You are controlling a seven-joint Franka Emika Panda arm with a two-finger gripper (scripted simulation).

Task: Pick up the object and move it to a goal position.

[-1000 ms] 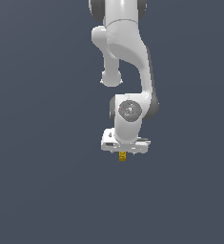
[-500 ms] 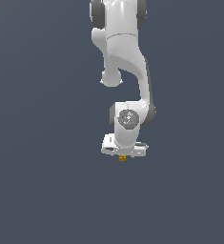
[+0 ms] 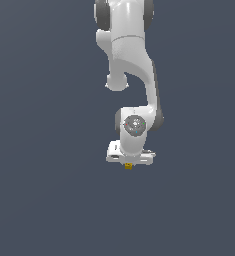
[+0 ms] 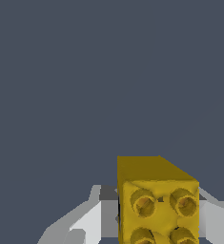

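Note:
The object is a small yellow-gold block (image 3: 128, 166) with round studs on one face. In the exterior view only a sliver of it shows under the white hand of the arm. In the wrist view the block (image 4: 156, 200) fills the space between my two white fingers (image 4: 87, 221), which press on its sides. My gripper (image 3: 129, 165) is shut on the block, which rests on the ground below the wrist. The fingertips themselves are hidden behind the hand in the exterior view.
The white arm (image 3: 131, 75) hangs down from the top of the exterior view. All around is a plain dark grey-blue background with no other objects in sight.
The arm has sunk slightly over the block; the hand looks more foreshortened and less of the block shows beneath it.

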